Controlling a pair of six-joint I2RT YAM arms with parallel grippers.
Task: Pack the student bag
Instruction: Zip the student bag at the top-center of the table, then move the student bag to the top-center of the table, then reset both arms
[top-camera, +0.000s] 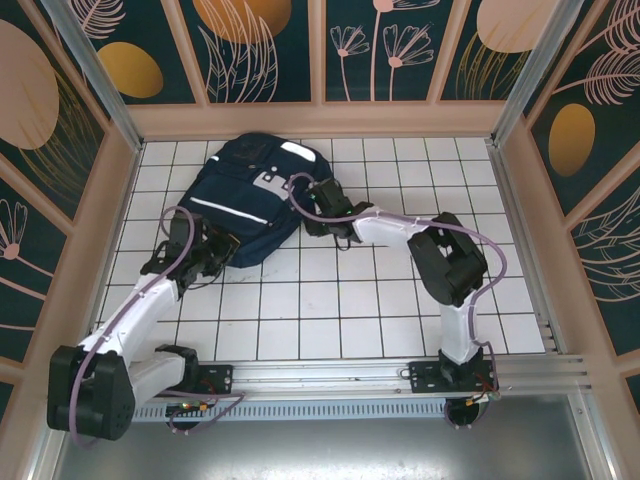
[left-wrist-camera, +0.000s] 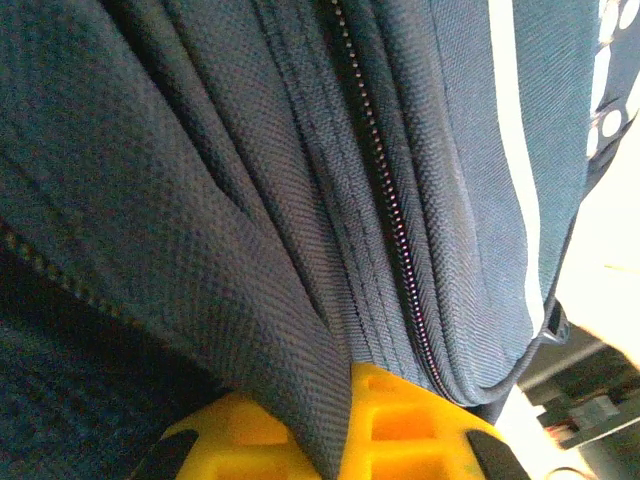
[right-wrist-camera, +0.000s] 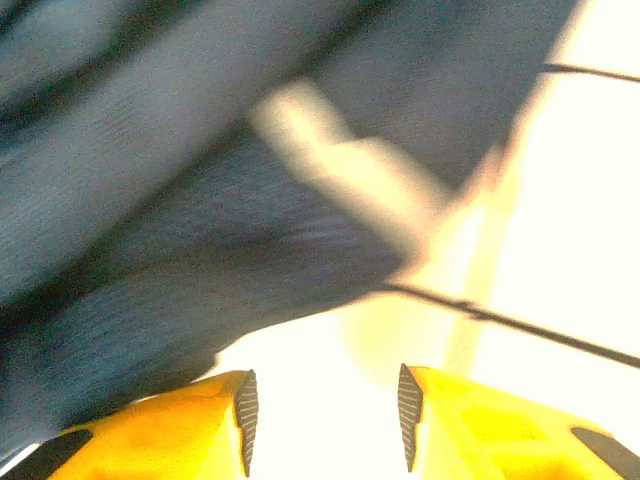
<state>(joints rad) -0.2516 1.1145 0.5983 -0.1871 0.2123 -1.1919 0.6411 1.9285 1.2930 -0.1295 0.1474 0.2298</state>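
student bag (top-camera: 250, 200) lying on the tiled table (top-camera: 400, 300), left of centre, held by one arm.
left gripper (left-wrist-camera: 335, 425) pinches a fabric fold beside the zip (left-wrist-camera: 390, 220), likely to steady the bag; right gripper (right-wrist-camera: 325, 415) stands spread, empty, at the bag's right edge. the right wrist view is blurred and the bag's contents are hidden.

The student bag (top-camera: 245, 195) lies left of centre on the table (top-camera: 400, 310).

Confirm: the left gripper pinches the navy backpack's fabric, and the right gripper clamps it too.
Wrong on the right gripper: the right wrist view shows its jaws apart, holding nothing. The left gripper does pinch the backpack.
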